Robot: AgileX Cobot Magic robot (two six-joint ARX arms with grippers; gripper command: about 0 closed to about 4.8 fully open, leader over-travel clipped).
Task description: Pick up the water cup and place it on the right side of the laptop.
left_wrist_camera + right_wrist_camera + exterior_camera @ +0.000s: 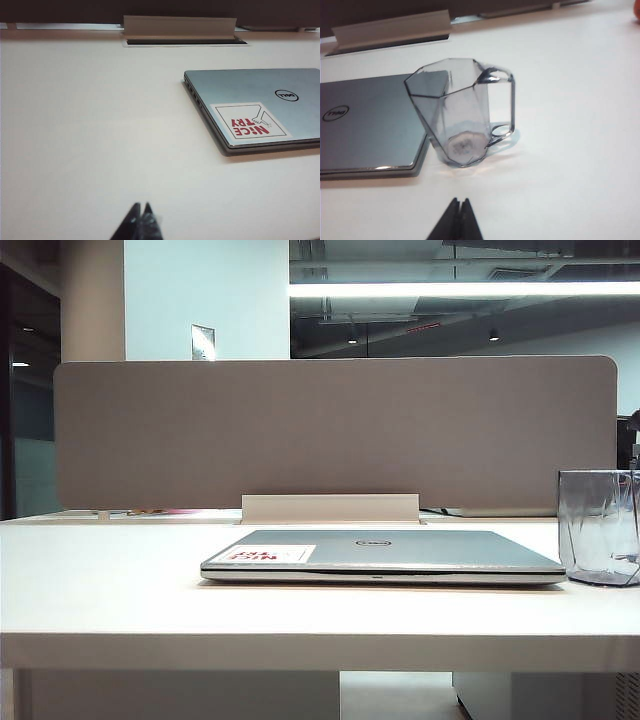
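Cup [462,115] upright on the table [570,100], just right of the closed laptop [370,125], handle [502,105] away from it. Right gripper [457,220] and left gripper [140,222] clenched, empty. Only the left wrist view shows the sticker [250,121] squarely.

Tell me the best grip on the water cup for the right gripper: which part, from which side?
Probably the loop handle. The water cup stands upright just right of the closed laptop, handle turned away from it, so that side is free. The right gripper, now shut and short of the cup, should open and come level from the open-table side. The faceted, tapering walls look more slippery.
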